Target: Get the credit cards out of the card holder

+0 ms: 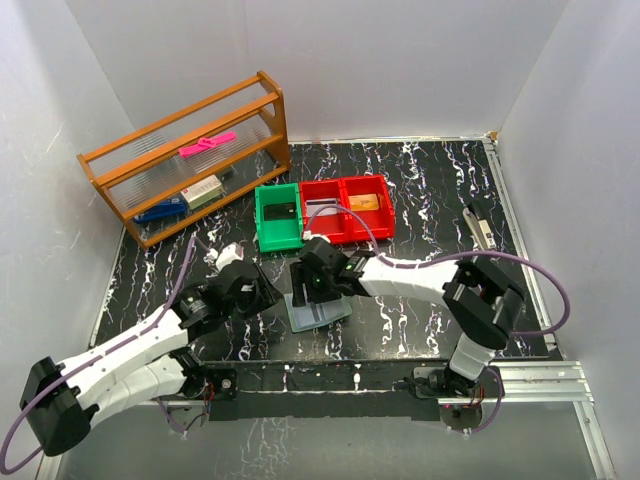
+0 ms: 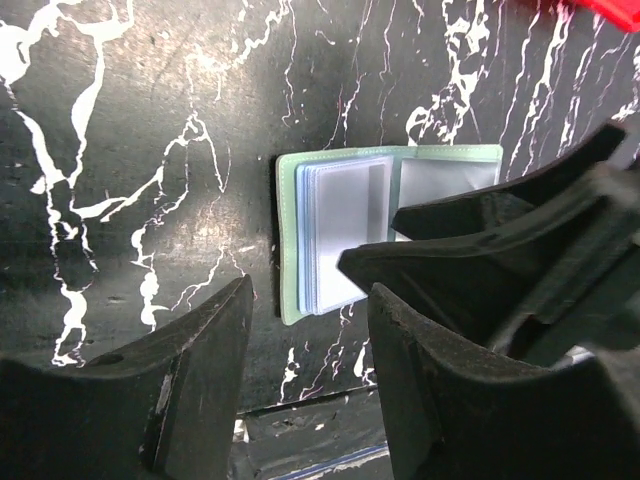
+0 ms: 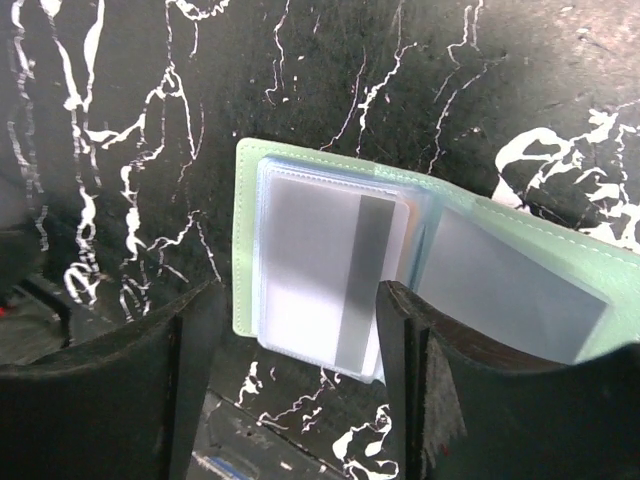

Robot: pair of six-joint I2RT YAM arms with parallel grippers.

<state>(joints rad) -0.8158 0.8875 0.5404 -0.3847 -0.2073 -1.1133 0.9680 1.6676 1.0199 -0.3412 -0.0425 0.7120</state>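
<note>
Between the two arms, on the black white-veined tabletop (image 1: 420,190), the slim pale-green bifold card holder (image 3: 510,290) lay open, a whitish credit card (image 3: 300,250) with a grey stripe (sleeved in clear plastic) on one half. The right gripper (image 3: 298,300) hovered just above it, jaws apart and empty; the left gripper (image 2: 308,292) — also parted, holding nothing — sat beside its edge.

Robot lab test cell. Boxed in on three sides by plain white panels (image 1: 400,60). Fitted with left arm (image 1: 120,360) and right arm (image 1: 420,275), bolted to an aluminium rail (image 1: 540,376) at the near edge of the desk (image 1: 430,200), trailing purple cables (image 1: 566,300). Stocked with wooden rack (image 1: 185,165), green bin (image 1: 280,243), red bins (image 1: 350,236).
</note>
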